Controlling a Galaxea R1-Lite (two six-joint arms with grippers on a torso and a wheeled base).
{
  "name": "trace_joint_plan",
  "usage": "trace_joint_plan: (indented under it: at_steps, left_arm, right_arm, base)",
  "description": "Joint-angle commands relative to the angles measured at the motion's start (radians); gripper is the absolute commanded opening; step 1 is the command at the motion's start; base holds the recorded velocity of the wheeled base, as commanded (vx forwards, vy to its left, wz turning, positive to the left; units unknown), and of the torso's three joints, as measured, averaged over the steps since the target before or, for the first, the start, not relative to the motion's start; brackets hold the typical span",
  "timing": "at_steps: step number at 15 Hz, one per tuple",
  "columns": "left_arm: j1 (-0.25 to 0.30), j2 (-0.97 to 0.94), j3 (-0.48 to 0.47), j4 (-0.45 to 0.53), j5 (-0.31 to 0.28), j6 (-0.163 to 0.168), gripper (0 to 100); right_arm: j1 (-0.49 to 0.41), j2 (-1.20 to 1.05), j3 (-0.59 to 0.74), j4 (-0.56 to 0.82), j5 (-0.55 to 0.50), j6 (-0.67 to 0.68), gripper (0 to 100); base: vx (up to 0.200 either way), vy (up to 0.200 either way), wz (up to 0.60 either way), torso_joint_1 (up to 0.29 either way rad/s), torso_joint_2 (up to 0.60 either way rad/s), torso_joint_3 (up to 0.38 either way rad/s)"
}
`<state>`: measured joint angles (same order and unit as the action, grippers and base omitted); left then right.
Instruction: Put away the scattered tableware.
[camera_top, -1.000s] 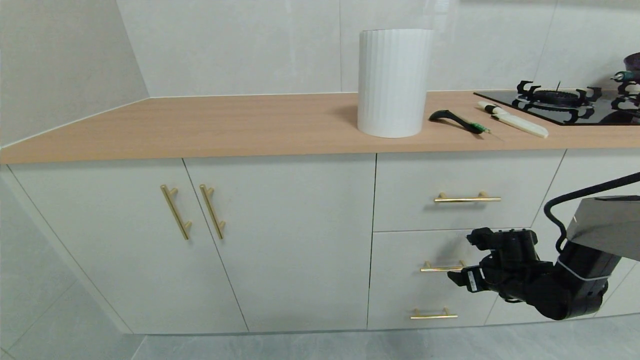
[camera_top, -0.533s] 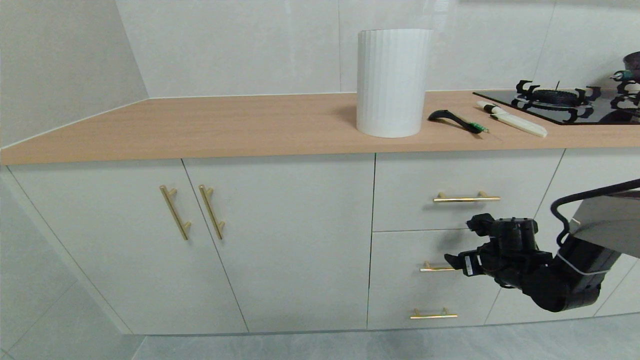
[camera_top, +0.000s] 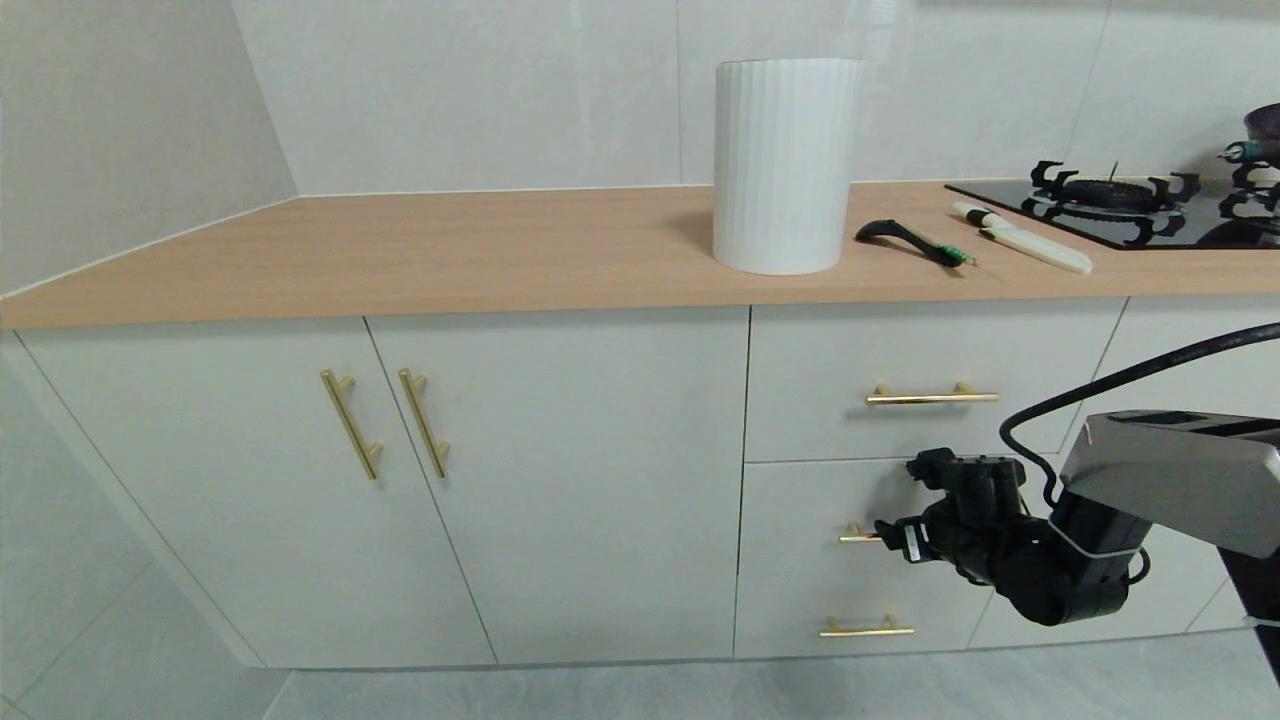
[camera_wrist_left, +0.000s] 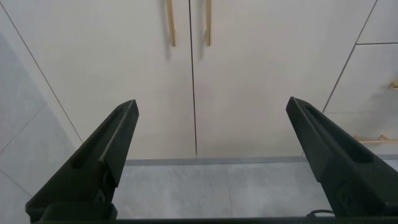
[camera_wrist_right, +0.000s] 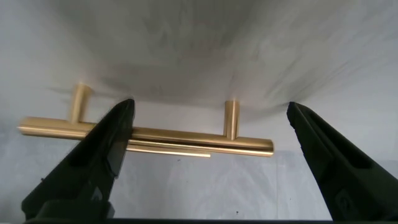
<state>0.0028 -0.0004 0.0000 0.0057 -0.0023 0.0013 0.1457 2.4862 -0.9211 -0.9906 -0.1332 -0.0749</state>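
Note:
On the wooden counter lie a black-handled utensil with a green tip (camera_top: 915, 242) and a white knife (camera_top: 1022, 238), just right of a tall white ribbed container (camera_top: 783, 165). Below them, my right gripper (camera_top: 893, 533) is at the gold handle (camera_top: 856, 537) of the middle drawer. In the right wrist view that handle (camera_wrist_right: 146, 135) is very close, and the right gripper (camera_wrist_right: 210, 109) is open, its left finger across the handle and its right finger beyond the handle's right end, holding nothing. My left gripper (camera_wrist_left: 211, 106) is open and empty, low down and facing the cabinet doors.
A black gas hob (camera_top: 1130, 205) occupies the counter's right end. The cabinet has two doors with gold handles (camera_top: 385, 422), a top drawer handle (camera_top: 932, 397) and a bottom drawer handle (camera_top: 866, 630). The drawers are closed. Grey tiled floor lies below.
My right gripper has moved left and in toward the middle drawer's handle. The things on the counter have stayed put.

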Motion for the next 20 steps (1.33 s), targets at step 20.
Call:
trace_joint_plan:
  at_steps: [20]
  left_arm:
    - [0.000,0.000,0.000,0.000,-0.001,0.000,100]
  right_arm:
    - [-0.020,-0.015,0.053,0.201,0.026,-0.017,100]
  base:
    - [0.000,0.000,0.00,0.000,0.00,0.000]
